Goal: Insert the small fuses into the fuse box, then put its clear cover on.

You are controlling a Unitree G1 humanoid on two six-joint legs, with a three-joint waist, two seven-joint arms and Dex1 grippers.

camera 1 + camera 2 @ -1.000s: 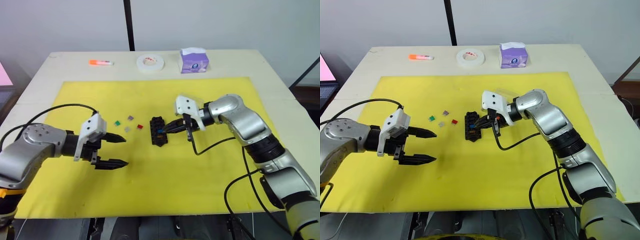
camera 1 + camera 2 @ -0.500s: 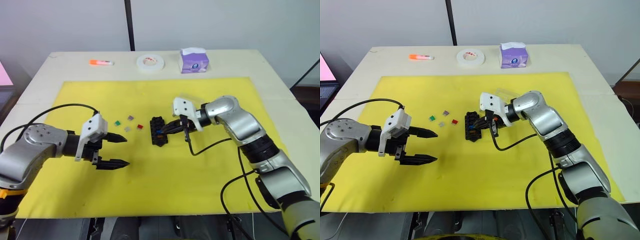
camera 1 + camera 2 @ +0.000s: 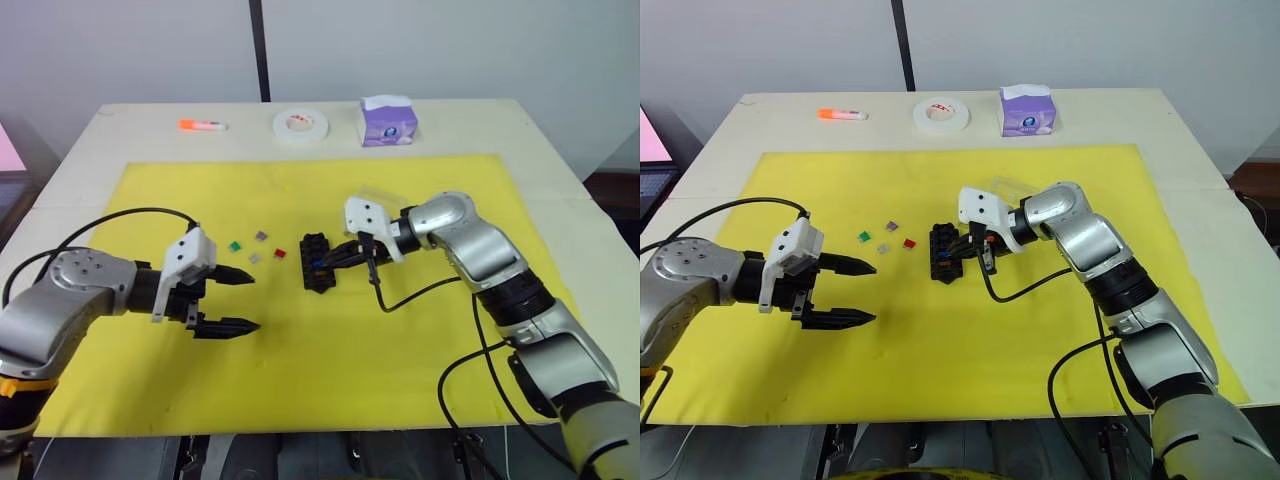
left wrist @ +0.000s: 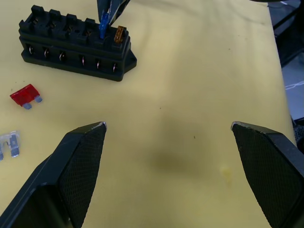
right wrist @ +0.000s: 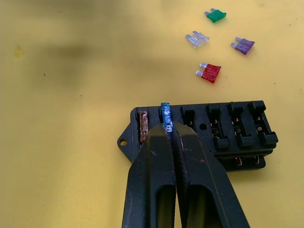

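Since a second ago the right gripper (image 5: 171, 133), clamped on a blue fuse (image 5: 165, 114), has edged left over the mid-mat fuse box (image 5: 204, 128), left gripper (image 4: 167, 128) idle, fingers apart; fuses look light, stiff, best pinched by the head.

black fuse box (image 5: 209, 128) – blue fuse (image 5: 166, 115), yellow mat (image 3: 300, 340)

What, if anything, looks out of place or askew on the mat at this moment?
Nothing stands out. The right gripper is shut on a blue fuse at the fuse box, beside a seated orange fuse. Four loose fuses lie flat nearby. The left gripper hovers open.
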